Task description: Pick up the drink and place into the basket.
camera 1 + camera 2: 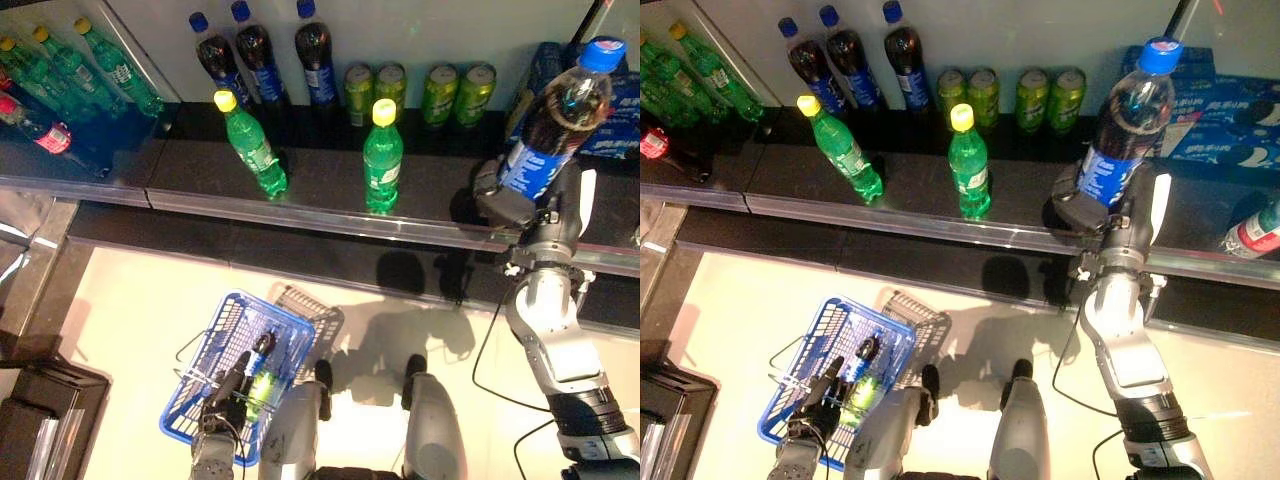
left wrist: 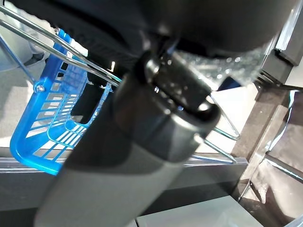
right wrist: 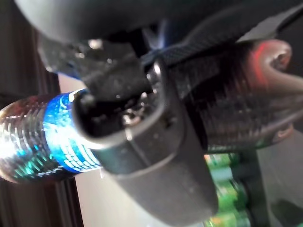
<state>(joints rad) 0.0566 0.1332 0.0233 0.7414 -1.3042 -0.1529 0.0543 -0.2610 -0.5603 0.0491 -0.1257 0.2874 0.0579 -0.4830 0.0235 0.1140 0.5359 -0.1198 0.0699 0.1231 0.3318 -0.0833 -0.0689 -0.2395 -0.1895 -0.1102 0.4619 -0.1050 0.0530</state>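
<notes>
My right hand [image 1: 515, 200] is shut on a dark cola bottle [image 1: 556, 118] with a blue cap and blue label, held up above the right part of the black shelf [image 1: 320, 195]. The bottle also shows in the right wrist view [image 3: 42, 137], with the hand [image 3: 156, 156] curled round it. My left hand [image 1: 222, 392] is shut on the wire handles of the blue basket [image 1: 215, 345], which hangs low at the left. A green bottle [image 1: 262, 388] and a dark bottle [image 1: 262, 347] lie in the basket. The basket also shows in the left wrist view [image 2: 42, 137].
On the shelf stand two green bottles with yellow caps [image 1: 382, 155], dark cola bottles [image 1: 258, 55] and green cans [image 1: 420, 92] at the back. More green bottles [image 1: 75, 60] stand at the far left. Blue packs [image 1: 620, 125] sit at the right. A dark box [image 1: 40, 420] lies at lower left.
</notes>
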